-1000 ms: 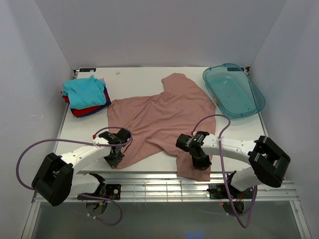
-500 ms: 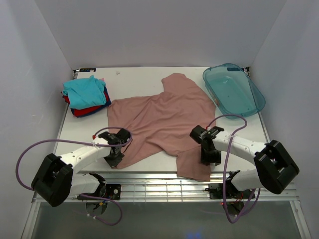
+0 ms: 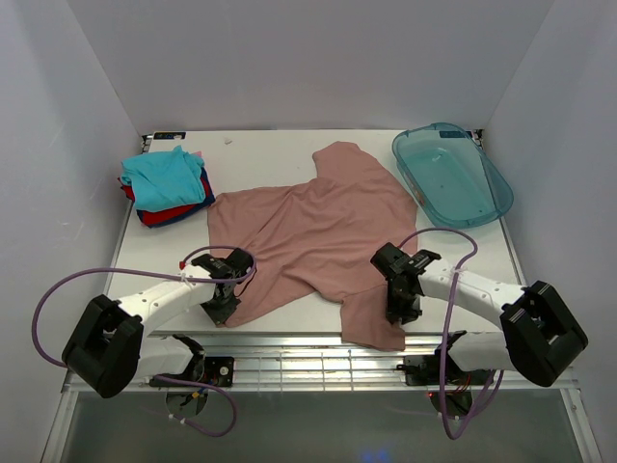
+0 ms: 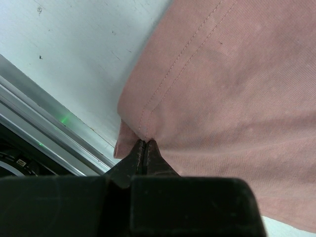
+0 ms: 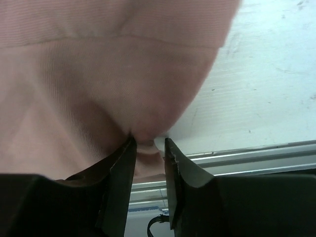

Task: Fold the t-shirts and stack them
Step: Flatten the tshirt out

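Lab test cell: bare white walls (image 3: 289, 58) around a white table (image 3: 270, 154).
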Controlling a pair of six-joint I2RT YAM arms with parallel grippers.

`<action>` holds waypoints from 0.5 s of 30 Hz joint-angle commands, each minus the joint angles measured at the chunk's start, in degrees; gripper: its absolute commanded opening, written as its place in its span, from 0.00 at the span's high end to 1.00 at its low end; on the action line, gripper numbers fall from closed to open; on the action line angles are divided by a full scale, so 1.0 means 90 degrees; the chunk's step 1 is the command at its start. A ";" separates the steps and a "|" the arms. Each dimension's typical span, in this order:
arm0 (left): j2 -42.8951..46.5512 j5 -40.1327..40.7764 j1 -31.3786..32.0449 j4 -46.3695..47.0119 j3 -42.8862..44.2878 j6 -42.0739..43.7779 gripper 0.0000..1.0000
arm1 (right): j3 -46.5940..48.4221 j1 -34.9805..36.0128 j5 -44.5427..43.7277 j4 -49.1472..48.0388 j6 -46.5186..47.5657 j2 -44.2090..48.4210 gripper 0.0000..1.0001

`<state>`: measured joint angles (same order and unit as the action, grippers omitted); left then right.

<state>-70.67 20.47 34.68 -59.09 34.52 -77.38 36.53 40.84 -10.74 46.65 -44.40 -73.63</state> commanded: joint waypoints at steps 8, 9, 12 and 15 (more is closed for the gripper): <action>-0.0077 0.0099 0.0014 0.0004 0.0186 -0.0123 1.00 | -0.0095 0.0198 0.0209 0.0411 -0.0203 0.0251 0.92; -0.0067 0.0137 0.0014 -0.0036 0.0246 -0.0122 1.00 | 0.0109 0.0199 0.0140 0.0547 -0.0203 0.0328 0.92; -0.0019 0.0323 0.0014 -0.0338 0.0577 -0.0103 1.00 | 0.0577 0.0208 -0.0056 0.1114 -0.0252 0.0543 0.92; 0.0195 0.0508 0.0014 -0.0728 0.0986 -0.0113 1.00 | 0.0959 0.0208 -0.0348 0.1719 -0.0359 0.0738 0.92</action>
<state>-71.33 21.87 34.68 -62.24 38.83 -76.97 40.16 42.46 -9.91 54.06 -45.65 -69.80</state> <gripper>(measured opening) 0.006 0.081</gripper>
